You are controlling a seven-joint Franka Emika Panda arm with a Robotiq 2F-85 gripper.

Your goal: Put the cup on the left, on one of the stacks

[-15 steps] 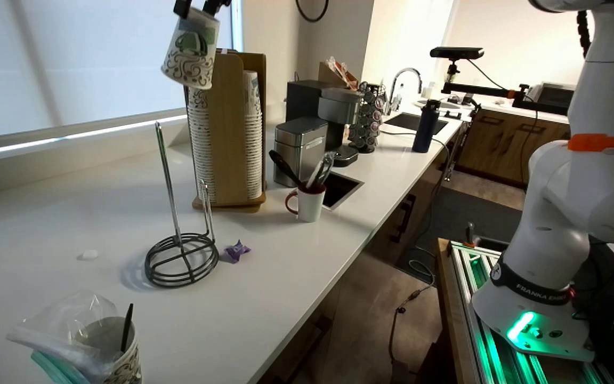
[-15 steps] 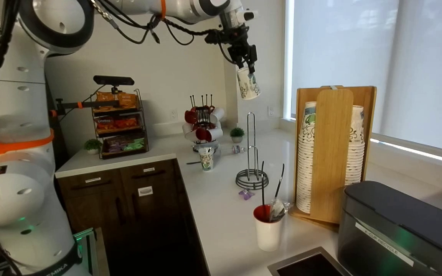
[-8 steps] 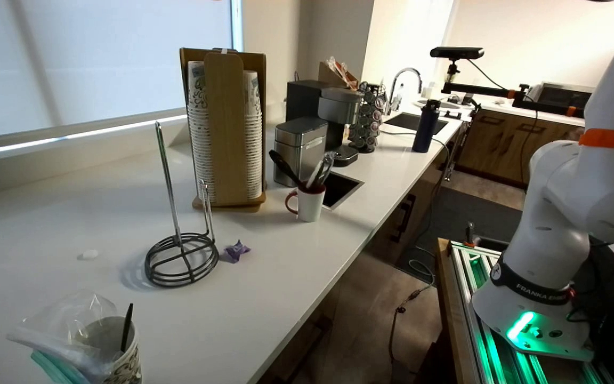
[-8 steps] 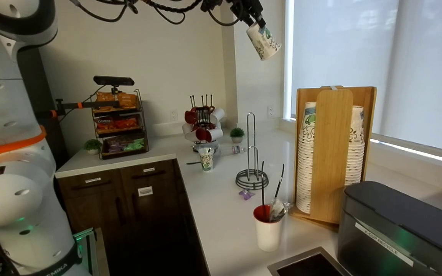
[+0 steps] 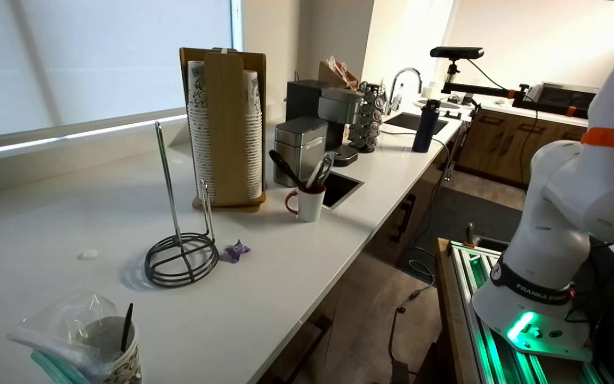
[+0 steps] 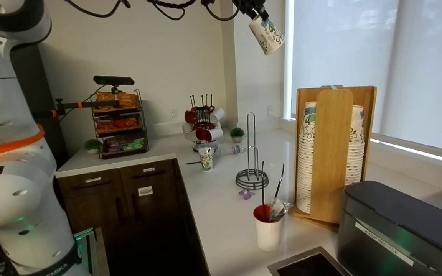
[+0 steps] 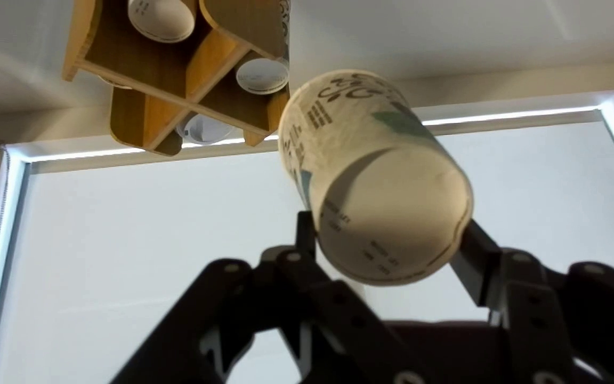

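Note:
A patterned paper cup [image 6: 268, 36] hangs in my gripper [image 6: 257, 15], high above the counter in an exterior view. It is tilted, wide end pointing down toward the window side. In the wrist view my gripper [image 7: 391, 240] is shut on the cup [image 7: 360, 128], one finger on each side near its narrow base. A wooden cup holder [image 6: 334, 153] holds inverted cup stacks [image 6: 305, 165] on either side of its front panel. The holder [image 5: 225, 133] also shows in an exterior view where gripper and held cup are out of view. The wrist view shows the holder's top [image 7: 142, 85] at upper left.
A wire paper-towel stand [image 5: 182, 261] and a red-and-white mug [image 5: 309, 205] with utensils stand near the holder. A metal recycle bin [image 6: 393, 230] sits beside it. Another patterned cup [image 6: 206, 159] and a mug rack [image 6: 202, 122] are further along the counter. A window blind [image 7: 179, 240] is behind.
My gripper has risen with the cup, away from the holder, and the cup tilts more. Cup and fingers have left the top of an exterior view. The stacks have not moved.

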